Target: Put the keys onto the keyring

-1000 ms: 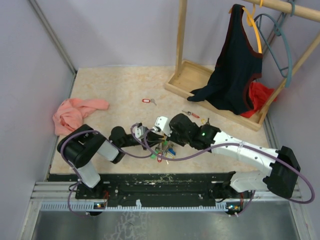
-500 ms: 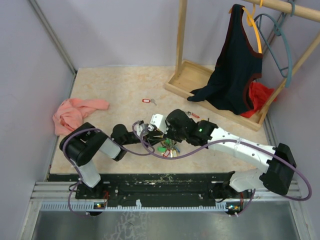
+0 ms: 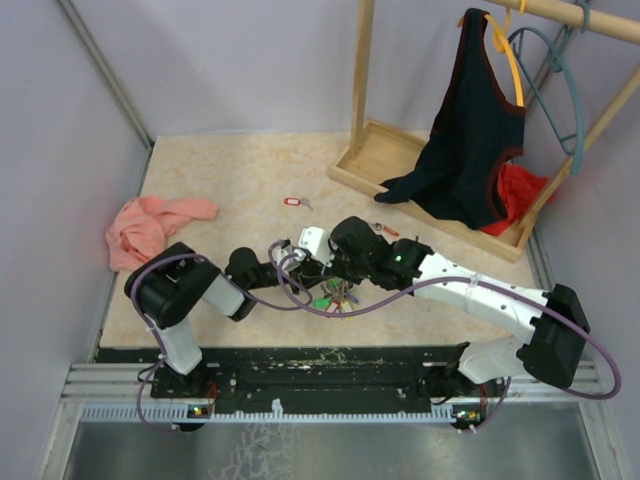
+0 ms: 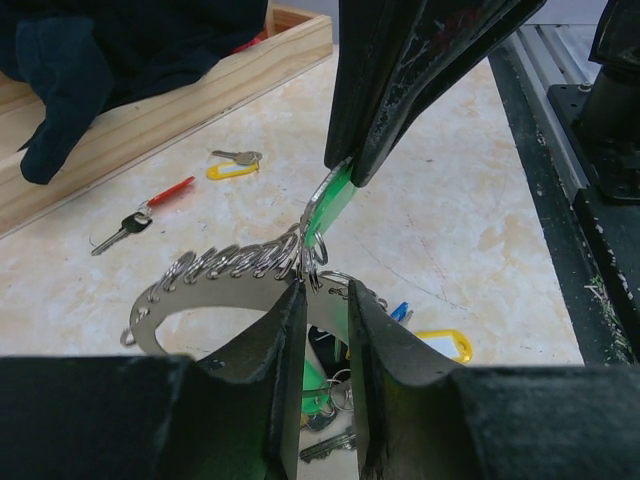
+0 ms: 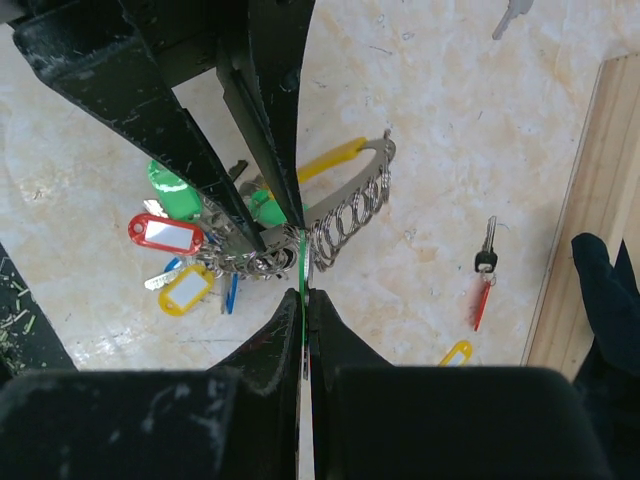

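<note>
Near the front of the desk (image 3: 220, 170), the two pincers met over the keyring (image 4: 230, 265), which was held up off the surface.

1. Left pincer (image 4: 325, 300): jaws slightly open at the keyring's band, not gripping it yet.
2. Right pincer (image 5: 305, 300): fully closed on a green tag (image 4: 330, 205), presenting it at the keyring beside the left pincer's jaws. Whether this tag's small ring had already passed onto the band could not be told.
3. Bunch (image 5: 180, 260): red, yellow, blue and green tags hung together below the keyring, apparently already threaded. This part of the task was judged done.

Farther out, loose keys lay flat on the desk, well apart from the keyring:

- a yellow key (image 4: 232, 165), near the wooden rack (image 3: 375, 160);
- a black-headed key (image 4: 125, 230) with a red tag, just beside the yellow one;
- a red key (image 3: 293, 202), alone toward the desk's middle.

Assessment: the task was partly complete. One key was in hand at the keyring. Three visible keys were not yet collected, and each would need picking up and threading.
</note>
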Tool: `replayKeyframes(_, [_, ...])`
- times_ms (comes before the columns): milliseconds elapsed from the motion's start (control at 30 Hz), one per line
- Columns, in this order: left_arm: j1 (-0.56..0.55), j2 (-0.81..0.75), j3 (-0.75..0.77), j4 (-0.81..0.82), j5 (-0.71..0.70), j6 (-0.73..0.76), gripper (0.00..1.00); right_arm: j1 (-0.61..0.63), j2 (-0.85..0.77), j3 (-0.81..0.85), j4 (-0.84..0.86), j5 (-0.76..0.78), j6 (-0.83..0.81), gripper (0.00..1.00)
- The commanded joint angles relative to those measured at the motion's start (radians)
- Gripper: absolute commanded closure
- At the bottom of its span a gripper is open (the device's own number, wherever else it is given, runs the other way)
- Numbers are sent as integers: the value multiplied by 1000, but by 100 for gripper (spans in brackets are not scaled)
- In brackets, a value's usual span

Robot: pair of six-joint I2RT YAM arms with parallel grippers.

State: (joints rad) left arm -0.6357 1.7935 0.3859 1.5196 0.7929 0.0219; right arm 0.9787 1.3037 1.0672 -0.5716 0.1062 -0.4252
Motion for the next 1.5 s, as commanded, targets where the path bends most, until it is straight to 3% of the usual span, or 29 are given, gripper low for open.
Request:
replayKeyframes(0, [-11, 18, 24, 271, -15, -11, 72, 16, 4, 70, 41, -17, 13, 100])
replayKeyframes(300, [-16, 9, 24, 271, -43, -1, 79, 34, 25, 77, 34, -31, 23, 100])
replayKeyframes(433, [-16, 8, 16, 271, -46, 10, 100, 34, 21, 76, 25, -12, 29, 100])
replayKeyframes(800, [-16, -31, -39, 271, -113, 24, 100, 15, -42, -3, -46, 63, 124, 100])
replayKeyframes(1467, [-18, -81, -75, 271, -147, 27, 100, -26, 11, -122, 55, -7, 225, 100])
